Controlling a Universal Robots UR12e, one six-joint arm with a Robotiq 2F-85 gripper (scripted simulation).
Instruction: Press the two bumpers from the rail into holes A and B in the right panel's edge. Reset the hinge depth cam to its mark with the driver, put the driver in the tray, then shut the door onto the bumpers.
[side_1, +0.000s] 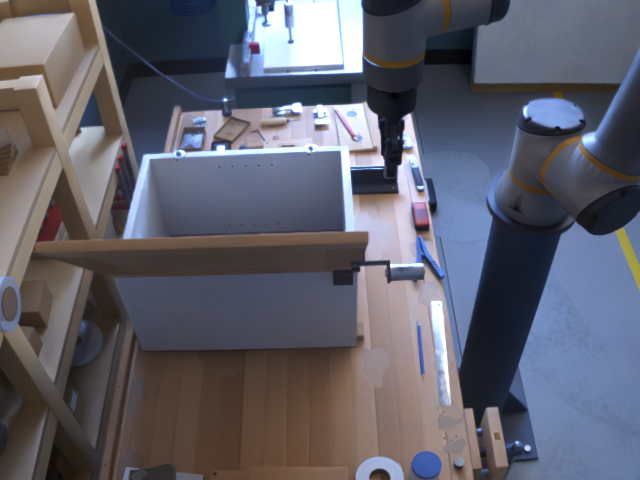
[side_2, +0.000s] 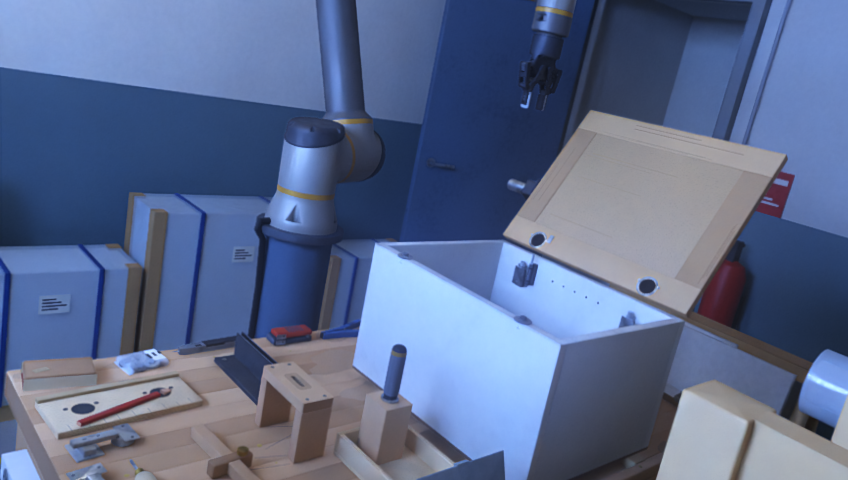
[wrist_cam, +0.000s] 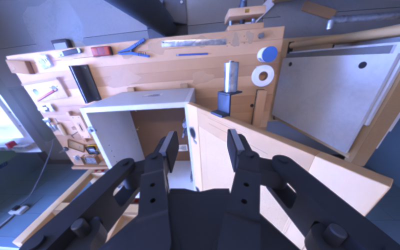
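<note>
The wooden door (side_1: 207, 253) (side_2: 645, 208) (wrist_cam: 265, 165) stands open, tilted up from the white cabinet (side_1: 240, 243) (side_2: 512, 351) (wrist_cam: 132, 123). My gripper (side_1: 390, 155) (side_2: 534, 98) (wrist_cam: 202, 150) hangs high above the cabinet's side, open and empty. Two bumpers (side_1: 179, 153) (side_1: 310, 149) sit on the cabinet's panel edge. A hinge (side_2: 523, 273) is mounted inside the cabinet wall. The driver (side_2: 393, 372) stands upright in a wooden block on the bench. A grey cylinder on a dark bracket (side_1: 406, 272) (wrist_cam: 230, 76) is beside the door's corner.
The robot's column (side_1: 509, 289) (side_2: 297, 262) stands beside the bench. A dark rail (side_1: 373, 181) (side_2: 244, 363) (wrist_cam: 85, 83) lies on the bench. A ruler (side_1: 440, 351), blue clamp (side_1: 428, 257) and tape rolls (side_1: 379, 469) lie along the bench edge. Shelving (side_1: 46, 206) flanks the far side.
</note>
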